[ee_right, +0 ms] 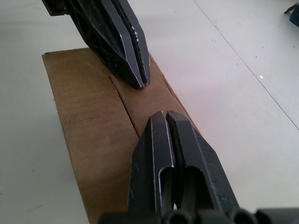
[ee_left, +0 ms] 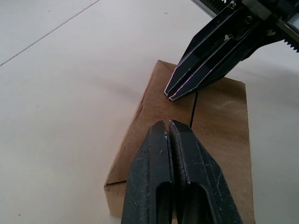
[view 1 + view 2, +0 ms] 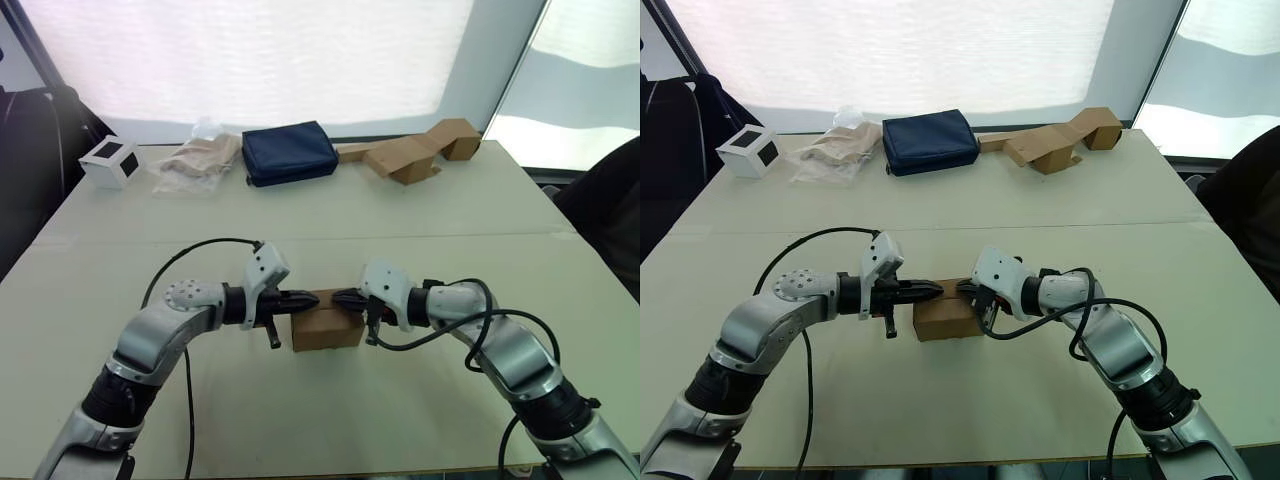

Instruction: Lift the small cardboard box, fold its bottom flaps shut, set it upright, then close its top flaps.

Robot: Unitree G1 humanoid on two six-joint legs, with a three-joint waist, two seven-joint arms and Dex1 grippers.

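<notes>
- The small cardboard box (image 3: 327,325) sits on the white table (image 3: 420,230), near the front edge and between the two arms; its upper face lies flat, the top flaps (image 2: 205,116) folded down with a dark seam where they meet.
- The left gripper (image 3: 309,299) reaches in from the robot's left, its two black fingers pressed together with nothing between them; its tip lies on or just over the box's upper face, and whether it touches I cannot tell.
- The right gripper (image 3: 339,297) comes in from the other side, its fingers likewise closed on nothing; its tip is over the same face, pointing at the left one's tip, the two near but apart.
- Well behind the box, along the far edge of the table: a small white cube with black squares (image 3: 110,161) at the left; a crumpled beige bag (image 3: 195,162) beside it; a dark blue pouch (image 3: 289,152) near the middle; a long flattened brown cardboard piece (image 3: 420,152) to the right.
</notes>
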